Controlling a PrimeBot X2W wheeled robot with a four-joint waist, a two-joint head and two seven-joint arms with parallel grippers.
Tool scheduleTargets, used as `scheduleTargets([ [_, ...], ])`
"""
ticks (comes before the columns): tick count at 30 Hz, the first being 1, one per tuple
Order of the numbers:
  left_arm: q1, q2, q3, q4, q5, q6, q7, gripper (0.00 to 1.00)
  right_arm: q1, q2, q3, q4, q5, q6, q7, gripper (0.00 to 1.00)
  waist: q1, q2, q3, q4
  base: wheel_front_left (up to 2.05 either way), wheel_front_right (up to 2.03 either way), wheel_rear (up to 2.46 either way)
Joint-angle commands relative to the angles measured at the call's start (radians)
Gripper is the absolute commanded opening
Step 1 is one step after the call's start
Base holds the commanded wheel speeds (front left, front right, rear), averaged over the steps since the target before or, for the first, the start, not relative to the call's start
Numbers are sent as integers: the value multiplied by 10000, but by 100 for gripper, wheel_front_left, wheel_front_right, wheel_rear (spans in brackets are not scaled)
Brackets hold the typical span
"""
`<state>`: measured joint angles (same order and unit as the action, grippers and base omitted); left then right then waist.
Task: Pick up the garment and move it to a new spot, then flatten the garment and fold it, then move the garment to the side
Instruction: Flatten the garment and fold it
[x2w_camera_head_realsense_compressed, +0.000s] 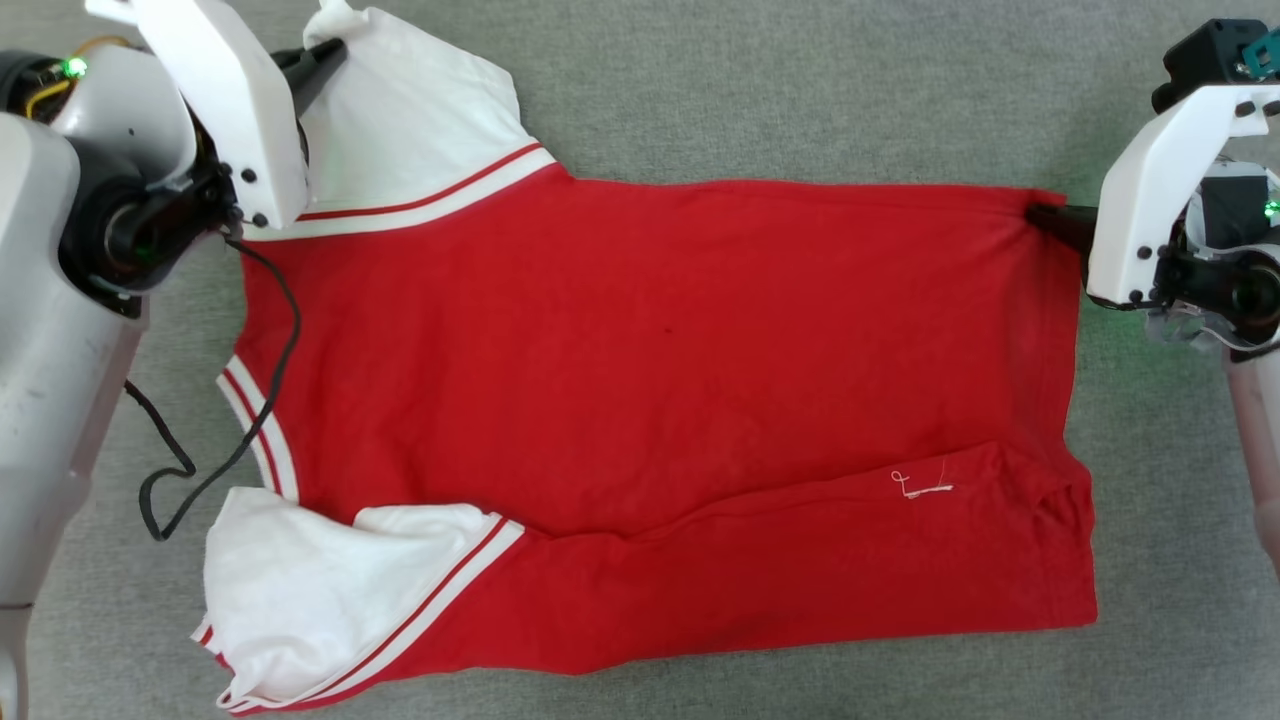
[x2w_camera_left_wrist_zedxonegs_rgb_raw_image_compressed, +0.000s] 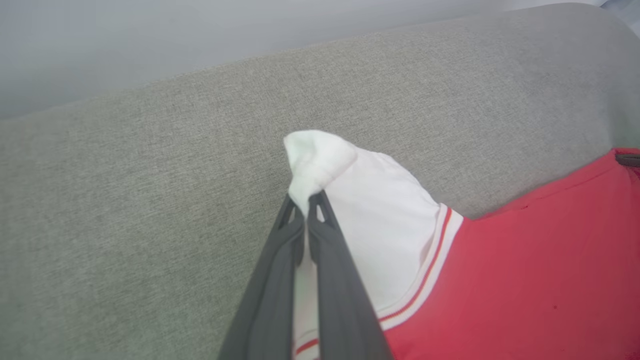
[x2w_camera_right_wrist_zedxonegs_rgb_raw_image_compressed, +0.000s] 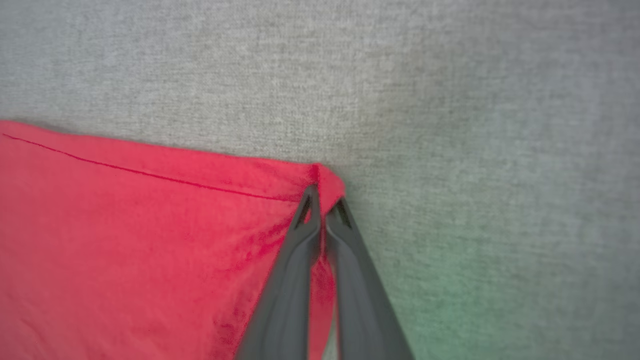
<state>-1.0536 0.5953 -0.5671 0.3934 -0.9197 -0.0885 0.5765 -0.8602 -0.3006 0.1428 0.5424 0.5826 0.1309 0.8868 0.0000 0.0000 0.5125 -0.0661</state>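
The garment (x2w_camera_head_realsense_compressed: 640, 400), a red jersey with white short sleeves and red-white striped trim, lies spread on grey fabric with its plain side up. A fold runs along its near edge. My left gripper (x2w_camera_head_realsense_compressed: 335, 52) is shut on the tip of the far white sleeve (x2w_camera_left_wrist_zedxonegs_rgb_raw_image_compressed: 350, 200), pinched between its dark fingers (x2w_camera_left_wrist_zedxonegs_rgb_raw_image_compressed: 305, 210). My right gripper (x2w_camera_head_realsense_compressed: 1040, 215) is shut on the far right hem corner (x2w_camera_right_wrist_zedxonegs_rgb_raw_image_compressed: 325, 180) of the red body. The near sleeve (x2w_camera_head_realsense_compressed: 300, 590) lies bunched at the lower left.
A grey upholstered surface (x2w_camera_head_realsense_compressed: 800, 90) lies under everything and extends past the garment on all sides. A black cable (x2w_camera_head_realsense_compressed: 200, 470) loops from my left arm over the collar edge. A loose white thread (x2w_camera_head_realsense_compressed: 920, 487) sits on the red fabric.
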Motion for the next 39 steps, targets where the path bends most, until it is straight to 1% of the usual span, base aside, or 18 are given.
scheduleTargets([
  [1, 128, 53, 53, -24, -38, -45, -116, 0, 436, 129, 223, 159, 85, -4, -12, 0, 0, 0, -124, 53, 0, 0, 0],
  [7, 866, 155, 300, -351, -260, -7, -791, 0, 545, -526, 143, -871, 272, -4, -591, 0, 0, 0, -783, 236, 0, 0, 0],
  [10, 1523, 260, 552, -670, -481, 72, -1258, 0, 1040, -790, 74, -1390, 331, -4, -662, 0, 0, 0, -1158, 386, 0, 0, 0],
  [14, 2793, 421, 996, -1228, -922, 295, -1989, 0, 1994, -998, -205, -2006, 414, -4, -777, 0, 0, 0, -1697, 590, 0, 0, 0],
  [21, 5770, 728, 1591, -2413, -1495, 1013, -3177, 0, 4016, -770, -966, -2674, 469, -6, -1039, 0, 0, 0, -2406, 933, 0, 0, 0],
  [24, 7036, 588, 1602, -2746, -1727, 1235, -3537, 0, 4892, -559, -1388, -2863, 504, -6, -1245, 0, 0, 0, -2509, 1096, 0, 0, 0],
  [30, 8540, 221, 1398, -2750, -2035, 1509, -3886, 0, 6219, -218, -2073, -3130, 437, -7, -1708, 0, 0, 0, -2585, 1191, 0, 0, 0],
  [31, 8706, 156, 1359, -2719, -2075, 1519, -3889, 0, 6385, -164, -2153, -3176, 419, -7, -1767, 15, 0, 0, -2600, 1178, 0, 0, 0],
  [32, 8847, 114, 1331, -2662, -2078, 1536, -3934, 0, 6562, -62, -2183, -3215, 431, -7, -1821, 23, 0, 0, -2630, 1143, 0, 0, 0],
  [33, 9001, 44, 1279, -2597, -2132, 1557, -3915, 3, 6731, 18, -2225, -3257, 424, -7, -1867, 29, 0, 0, -2669, 1096, 0, 0, 0],
  [34, 9140, -38, 1251, -2568, -2234, 1554, -3906, 17, 6895, 75, -2256, -3305, 404, -7, -1925, 55, 0, 0, -2705, 1055, 0, 0, 0],
  [35, 9255, -87, 1295, -2526, -2272, 1587, -4000, 58, 7040, 147, -2313, -3346, 402, -7, -2018, 100, 0, 0, -2750, 1010, 0, 0, 0],
  [36, 9347, -111, 1316, -2485, -2270, 1621, -4085, 96, 7187, 205, -2342, -3415, 390, -7, -2095, 100, 0, 0, -2797, 968, 0, 0, 0],
  [37, 9454, -145, 1307, -2456, -2259, 1623, -4149, 100, 7334, 269, -2355, -3489, 385, -7, -2174, 100, 0, 0, -2853, 929, 0, 0, 0],
  [39, 9624, -190, 1345, -2466, -2221, 1640, -4359, 100, 7634, 350, -2401, -3630, 363, -7, -2285, 100, 0, 0, -2981, 858, 0, 0, 0],
])
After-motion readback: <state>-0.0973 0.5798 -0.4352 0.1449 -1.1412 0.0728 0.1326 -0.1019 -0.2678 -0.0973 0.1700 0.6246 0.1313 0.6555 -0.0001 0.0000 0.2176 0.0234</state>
